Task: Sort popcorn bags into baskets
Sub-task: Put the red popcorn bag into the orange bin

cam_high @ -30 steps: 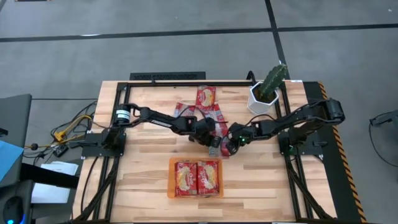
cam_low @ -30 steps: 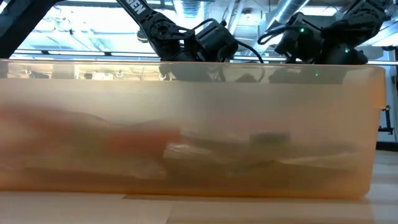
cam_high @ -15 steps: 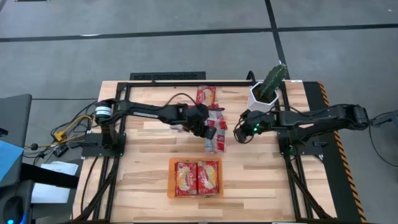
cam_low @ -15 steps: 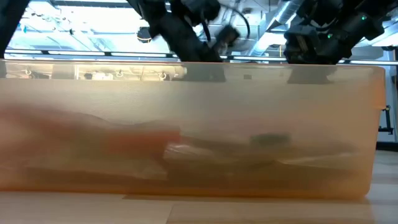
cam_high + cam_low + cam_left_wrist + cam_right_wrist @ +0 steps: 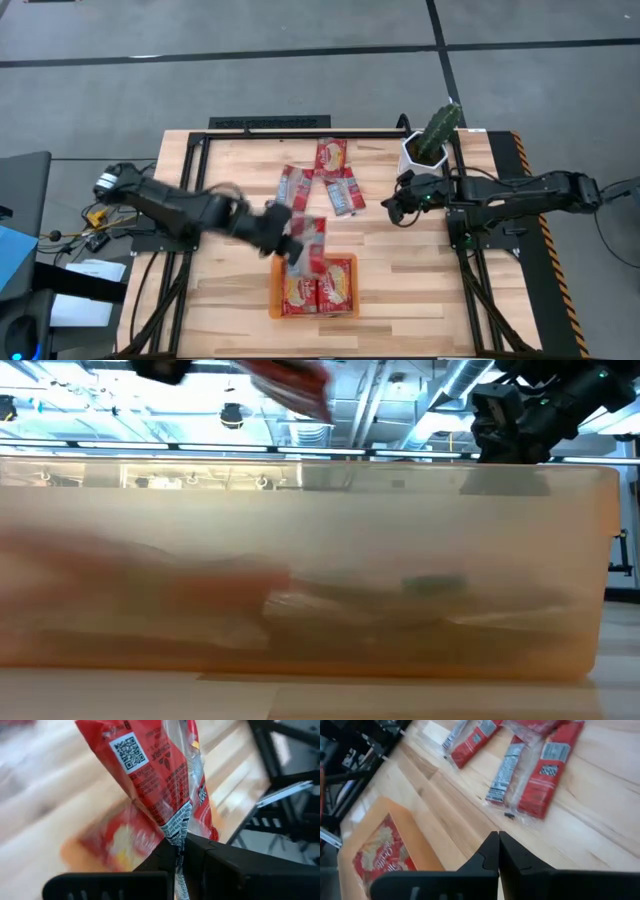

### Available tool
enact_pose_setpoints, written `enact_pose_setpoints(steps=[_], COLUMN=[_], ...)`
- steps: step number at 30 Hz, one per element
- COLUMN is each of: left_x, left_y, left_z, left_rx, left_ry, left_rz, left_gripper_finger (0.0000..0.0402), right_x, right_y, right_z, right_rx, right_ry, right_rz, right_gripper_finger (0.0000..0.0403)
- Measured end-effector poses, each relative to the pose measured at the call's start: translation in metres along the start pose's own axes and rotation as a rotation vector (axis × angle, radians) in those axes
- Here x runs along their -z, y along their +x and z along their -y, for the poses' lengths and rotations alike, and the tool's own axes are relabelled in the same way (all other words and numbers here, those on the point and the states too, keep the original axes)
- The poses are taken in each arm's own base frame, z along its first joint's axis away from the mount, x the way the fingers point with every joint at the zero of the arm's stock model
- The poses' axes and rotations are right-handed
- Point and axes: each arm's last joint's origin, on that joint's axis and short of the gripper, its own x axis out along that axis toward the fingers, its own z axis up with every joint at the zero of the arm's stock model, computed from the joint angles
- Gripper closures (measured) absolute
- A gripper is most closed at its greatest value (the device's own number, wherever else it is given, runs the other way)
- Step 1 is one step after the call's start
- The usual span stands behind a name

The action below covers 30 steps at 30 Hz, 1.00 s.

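My left gripper (image 5: 292, 246) is shut on a red and silver popcorn bag (image 5: 309, 240), which it holds above the far left corner of the orange tray (image 5: 274, 290). The low view shows that bag (image 5: 292, 378) high above the tray's wall (image 5: 300, 570). Two red bags (image 5: 318, 285) lie flat in the tray. Three more bags (image 5: 331, 155), (image 5: 290, 185), (image 5: 345, 193) lie flat on the table's far middle. My right gripper (image 5: 390, 211) is shut and holds nothing, to the right of those bags; its wrist view shows them (image 5: 530, 775) ahead of it. My left gripper pinches the bag's crimped end seam (image 5: 176, 827) between its two fingers (image 5: 165, 855). The arm reaches in from the table's left. The bag (image 5: 160, 775) extends away from the fingers and is lifted clear of table and tray.
A white pot with a cactus (image 5: 428, 148) stands at the table's far right, close behind my right arm. A black frame rail (image 5: 300, 133) runs along the far edge. Bare wood lies left and right of the tray (image 5: 375, 855).
My left gripper has taken a bag from the pile in the table's middle, lifted it clear and swung it toward the near edge, over the tray. My right gripper has drawn back from the pile toward the table's right and far side.
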Motion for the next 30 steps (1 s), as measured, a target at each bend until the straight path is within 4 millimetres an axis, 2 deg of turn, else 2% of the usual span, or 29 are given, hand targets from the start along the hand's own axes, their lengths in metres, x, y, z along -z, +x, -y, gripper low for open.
enact_pose_setpoints(steps=[3,5,13,19,26,30], left_x=[0.03,0.045,0.08,0.089,0.097,0.097], left_y=[-0.003,0.003,0.039,0.055,0.071,0.079], left_z=[-0.001,-0.005,-0.036,-0.049,-0.049,-0.048], left_rx=[-0.077,-0.095,-0.03,0.052,0.068,0.08], left_ry=[-0.032,-0.058,-0.094,-0.118,-0.084,-0.102], left_rz=[0.033,0.061,-0.001,-0.032,-0.141,-0.127], left_gripper_finger=[0.0401,0.0401,0.0401,0.0401,0.0401,0.0399], right_x=[0.0,0.0,0.001,0.001,0.002,0.002], right_y=[0.003,0.003,0.006,0.006,0.006,0.006], right_z=[0.0,0.0,0.001,0.0,0.001,0.001], right_rx=[0.006,0.008,0.021,0.018,0.024,0.025], right_ry=[0.0,0.0,0.0,0.0,-0.004,-0.008], right_rz=[-0.006,-0.005,-0.013,-0.015,-0.021,-0.023], right_gripper_finger=[0.0372,0.0367,0.0373,0.0384,0.0368,0.0363])
